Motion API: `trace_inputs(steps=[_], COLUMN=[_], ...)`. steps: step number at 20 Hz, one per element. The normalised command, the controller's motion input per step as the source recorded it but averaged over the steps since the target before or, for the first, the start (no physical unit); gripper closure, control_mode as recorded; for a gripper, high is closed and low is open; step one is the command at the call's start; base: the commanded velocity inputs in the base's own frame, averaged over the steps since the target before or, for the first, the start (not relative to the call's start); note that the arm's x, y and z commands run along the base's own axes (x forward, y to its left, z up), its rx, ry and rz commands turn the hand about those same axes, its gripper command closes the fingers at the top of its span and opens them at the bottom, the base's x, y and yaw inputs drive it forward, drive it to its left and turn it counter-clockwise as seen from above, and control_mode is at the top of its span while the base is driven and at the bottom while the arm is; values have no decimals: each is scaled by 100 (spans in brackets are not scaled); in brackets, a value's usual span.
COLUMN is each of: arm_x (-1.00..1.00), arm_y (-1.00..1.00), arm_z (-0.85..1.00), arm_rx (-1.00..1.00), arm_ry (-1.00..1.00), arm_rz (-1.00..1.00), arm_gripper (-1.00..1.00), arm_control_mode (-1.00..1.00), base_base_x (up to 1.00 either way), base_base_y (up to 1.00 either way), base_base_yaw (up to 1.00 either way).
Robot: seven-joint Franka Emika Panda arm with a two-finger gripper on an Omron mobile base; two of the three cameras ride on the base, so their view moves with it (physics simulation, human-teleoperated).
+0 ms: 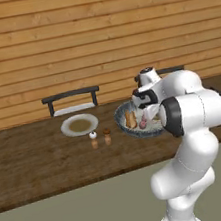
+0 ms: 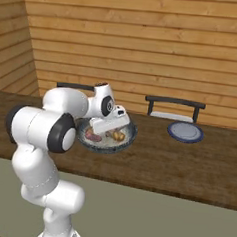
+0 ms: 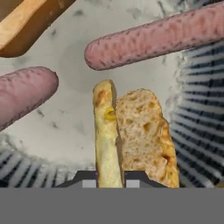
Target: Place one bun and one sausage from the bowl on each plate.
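The long wooden worktop carries everything. On it the wide speckled bowl sits under the arm's hand, between the pale plate with the brownish centre and the bluish plate, which lies well apart on the other side. Two small shakers stand just beside the bowl. Inside the bowl lie two sausages and a second bun. The jaws have closed on the thin edge of a split bun.
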Motion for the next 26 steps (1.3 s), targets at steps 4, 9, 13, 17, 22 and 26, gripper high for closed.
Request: trace_inputs(steps=[4, 9, 13, 17, 22, 26], arm_x=[-16, -17, -3, 0, 1, 17], arm_y=[0, 5, 42, 33, 40, 48], arm_z=[54, 60, 48, 30, 21, 2], arm_rx=[0, 5, 6, 12, 10, 2], arm_ry=[0, 0, 0, 0, 0, 0], arm_rz=[-3, 0, 16, 37, 42, 41], arm_gripper=[100, 100, 100, 100, 100, 100], arm_control_mode=[-100, -100, -100, -100, -100, -100], base_base_x=[0, 0, 0, 0, 0, 0], base_base_y=[0, 0, 0, 0, 0, 0], base_base_yaw=[0, 0, 0, 0, 0, 0])
